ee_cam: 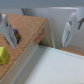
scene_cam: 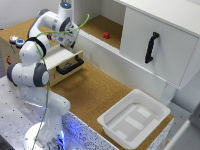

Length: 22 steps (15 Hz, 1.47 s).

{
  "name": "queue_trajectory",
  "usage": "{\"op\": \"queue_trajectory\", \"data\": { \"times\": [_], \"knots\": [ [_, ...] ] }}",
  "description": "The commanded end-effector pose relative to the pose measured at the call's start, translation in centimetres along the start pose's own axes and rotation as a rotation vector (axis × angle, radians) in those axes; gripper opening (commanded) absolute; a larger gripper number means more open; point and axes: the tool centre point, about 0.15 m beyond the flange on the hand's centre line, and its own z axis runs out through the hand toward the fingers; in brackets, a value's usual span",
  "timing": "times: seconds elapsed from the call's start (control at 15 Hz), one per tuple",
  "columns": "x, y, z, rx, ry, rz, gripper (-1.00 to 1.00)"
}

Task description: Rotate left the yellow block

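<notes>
Two pale fingers (ee_cam: 9,31) frame the wrist view, the tool (ee_cam: 40,31) spread wide and empty above the cork tabletop (ee_cam: 27,25). The yellow block (ee_cam: 3,54) lies off beyond one finger, outside the gap.

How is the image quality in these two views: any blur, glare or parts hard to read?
Exterior view: soft but readable, evenly lit, a blue glow at the robot base, white bin slightly washed out. Wrist view: coarse and blurry; the yellow block is cut by the edge, the fingers smeared, and the gripper looks open.
</notes>
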Motion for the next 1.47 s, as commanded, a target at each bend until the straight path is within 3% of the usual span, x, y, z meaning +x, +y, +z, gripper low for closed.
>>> {"op": "queue_trajectory", "data": {
  "times": [0.0,0.27,0.6,0.87,1.07,1.13,1.27,1.4],
  "knots": [
    [4.7,-7.5,2.1,-0.227,-0.220,-0.214,1.00],
    [5.8,-10.5,5.3,-0.216,-0.283,-0.297,1.00],
    [6.1,-13.0,7.4,-0.271,-0.341,-0.350,1.00],
    [5.8,-13.4,9.4,-0.282,-0.384,-0.307,1.00],
    [4.9,-13.2,10.6,-0.227,-0.411,-0.256,1.00],
    [4.7,-13.0,10.9,-0.202,-0.410,-0.233,-1.00],
    [4.6,-12.4,11.1,-0.147,-0.377,-0.183,-1.00],
    [4.9,-12.0,11.1,-0.155,-0.354,-0.164,-1.00]
  ]
}}
